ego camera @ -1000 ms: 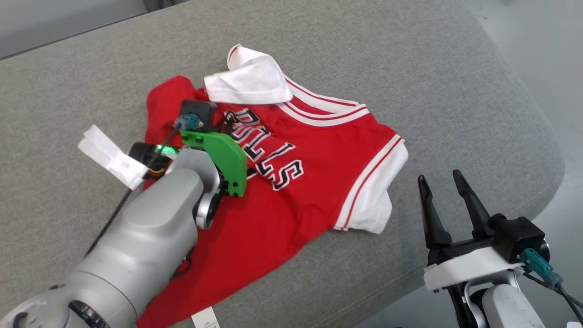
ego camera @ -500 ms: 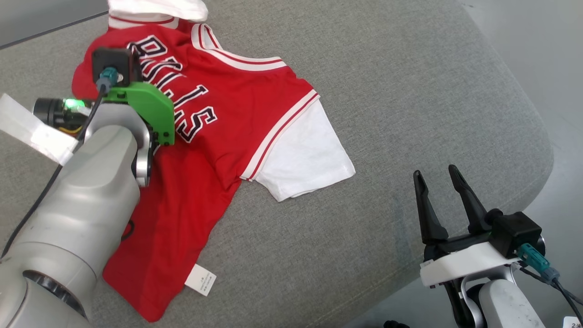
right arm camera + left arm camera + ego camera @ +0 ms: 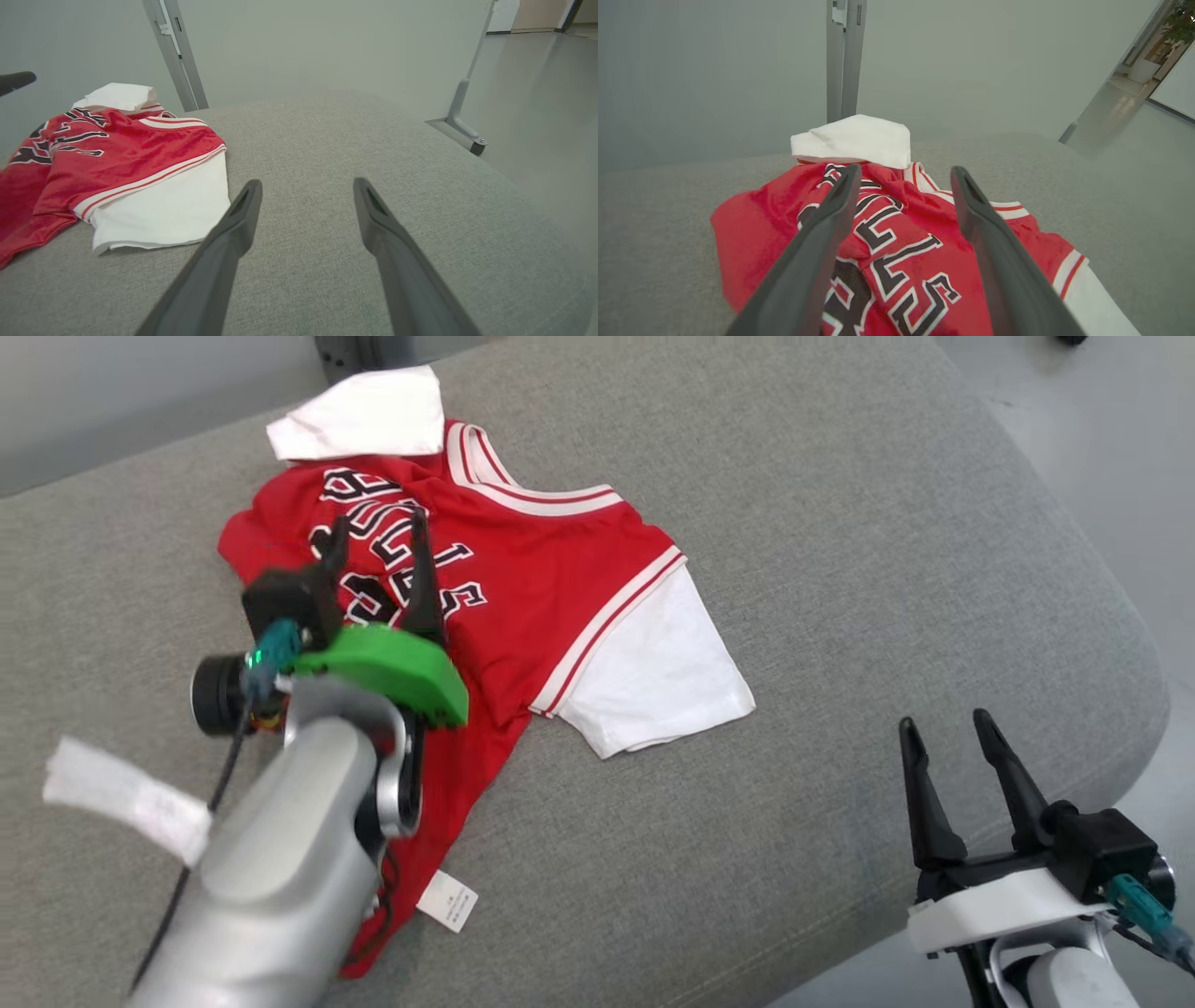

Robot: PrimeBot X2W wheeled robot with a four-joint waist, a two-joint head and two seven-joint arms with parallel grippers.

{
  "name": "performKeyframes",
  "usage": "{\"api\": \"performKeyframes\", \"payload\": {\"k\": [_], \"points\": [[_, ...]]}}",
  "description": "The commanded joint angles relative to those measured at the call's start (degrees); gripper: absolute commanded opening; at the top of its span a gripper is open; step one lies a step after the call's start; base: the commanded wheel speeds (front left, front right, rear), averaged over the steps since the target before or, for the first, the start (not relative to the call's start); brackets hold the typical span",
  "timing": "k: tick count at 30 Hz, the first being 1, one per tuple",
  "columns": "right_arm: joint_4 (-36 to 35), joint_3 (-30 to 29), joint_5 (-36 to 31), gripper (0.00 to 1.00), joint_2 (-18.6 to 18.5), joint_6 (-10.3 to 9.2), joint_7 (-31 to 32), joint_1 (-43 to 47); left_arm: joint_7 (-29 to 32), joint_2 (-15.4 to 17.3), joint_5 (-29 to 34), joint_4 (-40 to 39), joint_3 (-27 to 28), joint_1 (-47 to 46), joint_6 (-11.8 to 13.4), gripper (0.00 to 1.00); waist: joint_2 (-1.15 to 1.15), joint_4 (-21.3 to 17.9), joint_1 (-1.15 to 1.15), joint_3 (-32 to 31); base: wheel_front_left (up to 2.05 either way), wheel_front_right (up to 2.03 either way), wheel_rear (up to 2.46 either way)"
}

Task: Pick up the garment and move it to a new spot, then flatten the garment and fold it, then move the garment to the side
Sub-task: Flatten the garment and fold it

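Head view: the left pincer [image 3: 378, 525] stands with its two fingers spread and nothing between them, poised over the black-and-white lettering of the red garment [image 3: 560, 569]. Contact with the cloth cannot be confirmed. The garment lies rumpled on the grey cushion [image 3: 840, 523]. Beyond the fingertips a folded white sleeve [image 3: 359, 415] rests by the collar. To this pincer's right the other white sleeve [image 3: 658, 681] lies flat, and behind it, beside the forearm, a white label [image 3: 448, 901] juts from the hem. The right pincer [image 3: 943, 721] is likewise spread and empty at the cushion's near edge, with the garment well apart, ahead and to its left. Left wrist view: both fingers are parted over the lettering, the folded sleeve lies just past their tips, and a grey metal post [image 3: 845, 60] rises behind it. Right wrist view: the fingers are spread over bare cushion, and the flat sleeve lies near the left finger's tip without touching it.
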Motion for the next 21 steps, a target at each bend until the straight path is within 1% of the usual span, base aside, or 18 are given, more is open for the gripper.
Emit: {"api": "performKeyframes", "payload": {"k": [1, 3, 5, 7, 8, 9, 11, 14, 18, 21], "points": [[-0.9, -0.4, -0.8, 1.0, -0.8, -0.06, -0.2, 1.2, 0.0, 1.1, 3.7, -5.5, 2.7, 6.1, 1.0, 1.0, 0.0, 3.6, 0.0, -3.9, 0.0, 0.0, 0.0], [-1.9, -1.5, -1.2, 1.0, -1.5, -0.06, -0.2, 2.2, 0.0, 1.2, 7.6, -12.8, 6.1, 14.3, 1.2, 1.0, 0.0, 5.2, 0.0, -5.4, 0.0, 0.0, 0.0], [-2.6, -2.8, -1.8, 1.0, -2.4, -0.06, -0.2, 3.2, 0.0, 0.6, 10.9, -19.2, 9.3, 21.3, -0.1, 1.0, 0.0, 6.9, 0.0, -6.9, 0.0, 0.0, 0.0], [-2.8, -3.5, -2.2, 1.0, -3.2, -0.06, -0.2, 4.1, 0.0, 0.1, 13.3, -23.2, 12.0, 28.1, -2.7, 1.0, 0.0, 8.2, 0.0, -8.5, 0.0, 0.0, 0.0], [-3.0, -4.1, -2.4, 1.0, -3.6, -0.06, -0.2, 4.5, 0.0, -0.1, 14.9, -24.4, 13.7, 31.2, -3.6, 1.0, 0.0, 9.0, 0.0, -9.5, 0.0, 0.0, 0.0], [-3.0, -4.5, -2.5, 1.0, -3.9, -0.06, -0.2, 4.9, 0.0, 0.0, 16.3, -24.9, 15.2, 34.5, -4.3, 1.0, 0.0, 9.5, 0.0, -10.2, 0.0, 0.0, 0.0], [-3.2, -5.3, -2.9, 1.0, -4.4, -0.06, -0.2, 5.4, 0.0, -1.0, 18.8, -26.2, 18.3, 38.9, -6.3, 1.0, 0.0, 10.8, 0.0, -11.6, 0.0, 0.0, 0.0], [-3.0, -5.6, -3.4, 1.0, -5.0, -0.06, -0.2, 6.1, 0.0, -2.1, 22.6, -26.2, 22.3, 44.6, -9.5, 1.0, 0.0, 12.5, 0.0, -13.3, 0.0, 0.0, 0.0], [-2.2, -4.7, -3.9, 1.0, -5.6, -0.06, -0.2, 6.4, 0.0, -3.7, 26.5, -25.1, 27.2, 48.9, -13.6, 1.0, 0.0, 14.4, 0.0, -14.8, 0.0, 0.0, 0.0], [-1.4, -3.7, -4.0, 1.0, -5.7, -0.06, -0.2, 6.4, 0.0, -5.1, 28.7, -24.4, 30.8, 51.2, -16.3, 1.0, 0.0, 15.9, 0.0, -15.5, 0.0, 0.0, 0.0]]}}
